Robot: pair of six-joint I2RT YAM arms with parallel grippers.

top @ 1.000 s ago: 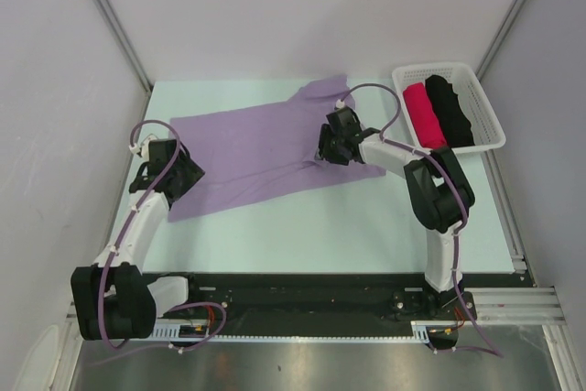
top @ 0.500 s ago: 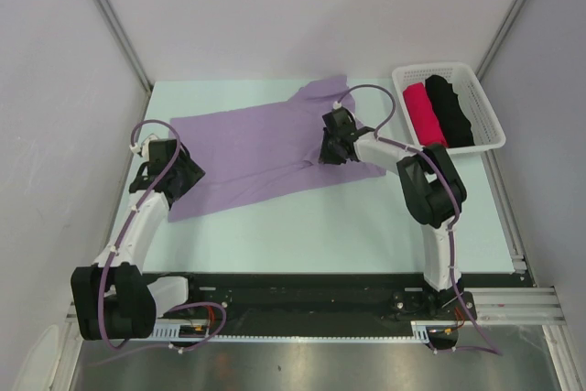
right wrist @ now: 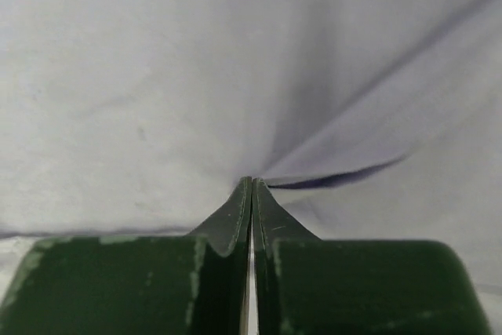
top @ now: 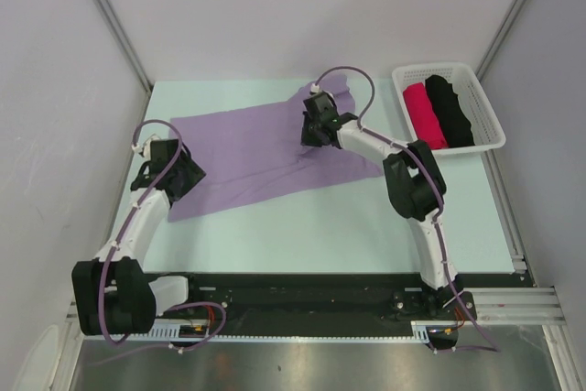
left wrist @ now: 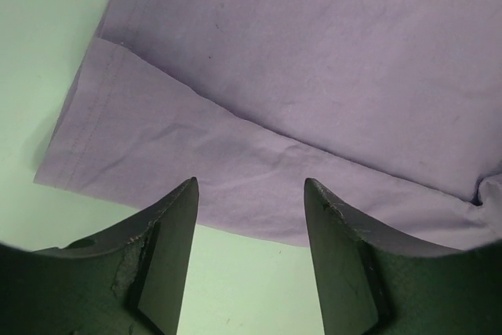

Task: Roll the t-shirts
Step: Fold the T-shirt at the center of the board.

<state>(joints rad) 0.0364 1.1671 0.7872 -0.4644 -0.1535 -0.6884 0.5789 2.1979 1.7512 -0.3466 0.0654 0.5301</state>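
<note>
**Status: lilac t-shirt flat on worktop, right fingers gripping it**

Top external view. A white basket (top: 488, 109) stands at the far corner of the worktop (top: 320, 222) on the right arm's side. Inside the basket lie a crimson-pink roll (top: 426, 114) and, touching it on the side away from the arms' midline, a black roll (top: 450, 109). The lilac t-shirt (top: 247, 148) lies spread flat, outside the basket, on its left-arm side. The right fingers (top: 312, 137) rest on the part of the shirt nearer the basket. The left fingers (top: 183, 174) sit at the shirt corner farthest from the basket.

Left wrist view. The left fingers (left wrist: 169, 233) are released, with a wide gap between them. They hold nothing. The lilac t-shirt (left wrist: 314, 76) shows its stitched hem and one corner just beyond the fingertips, with bare worktop (left wrist: 47, 52) beside the corner.

Right wrist view. The right fingers (right wrist: 227, 229) are clenched, tips pressed together on a pinch of the lilac t-shirt (right wrist: 235, 60). Creases in the cloth run out from the tips.
</note>
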